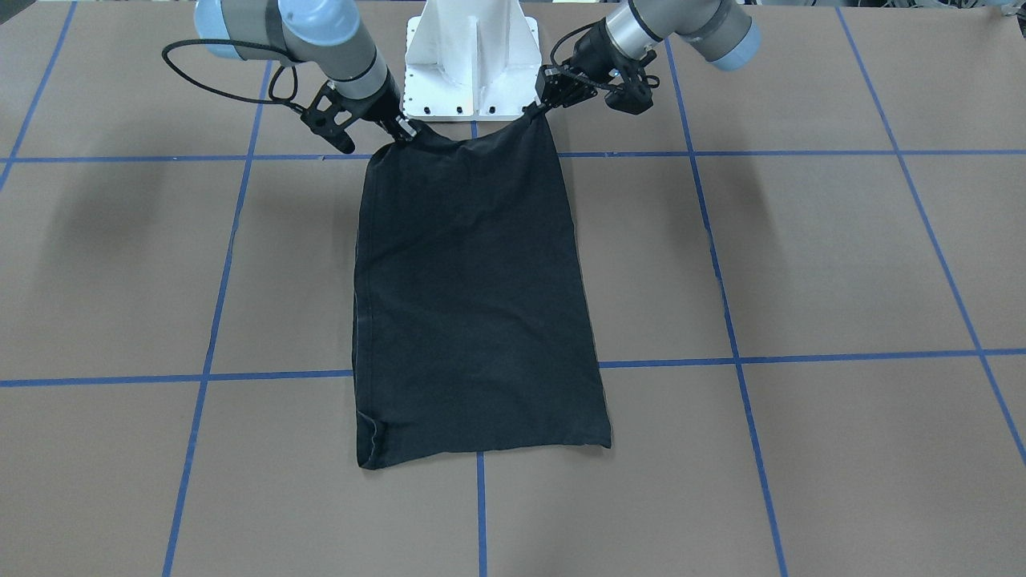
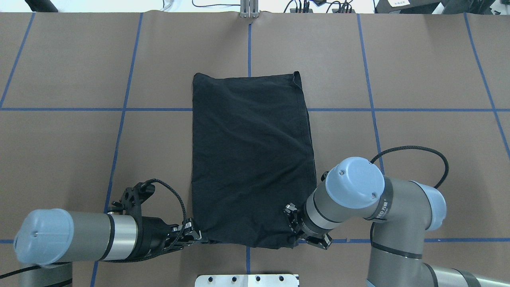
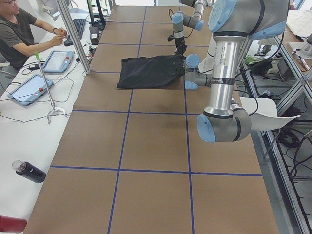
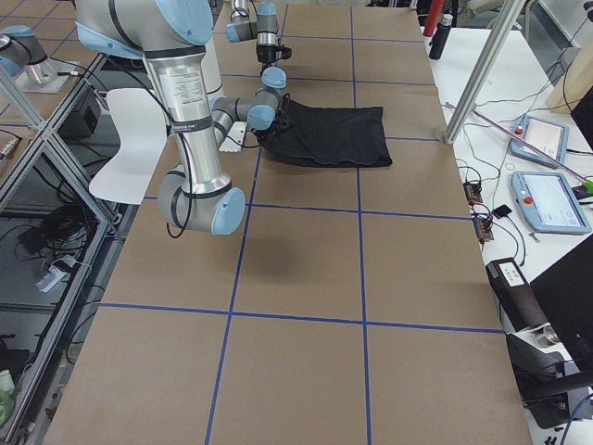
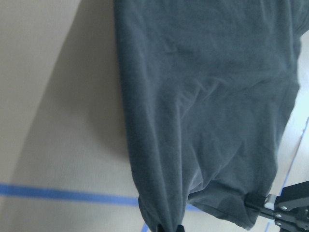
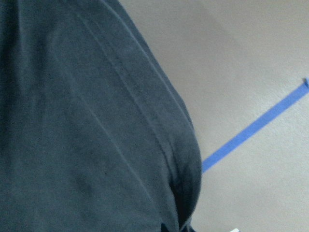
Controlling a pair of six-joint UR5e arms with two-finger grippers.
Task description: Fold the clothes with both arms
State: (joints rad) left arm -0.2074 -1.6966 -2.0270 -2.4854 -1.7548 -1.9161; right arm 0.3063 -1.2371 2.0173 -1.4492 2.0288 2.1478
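Left pincer (image 1: 534, 110), right pincer (image 1: 404, 131) each clamped on near corner of folded black T-shirt (image 1: 473, 304)

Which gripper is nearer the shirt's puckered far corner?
Right. The right gripper pinches the near corner on the same side as the puckered corner; the left gripper pinches the other near corner, diagonally across the T-shirt.

The T-shirt (image 2: 251, 159) is plain black, the tabletop (image 2: 418, 71) brown with a blue tape grid, the left arm (image 2: 91, 235) and right arm (image 2: 398, 199) silver-grey with light blue caps.
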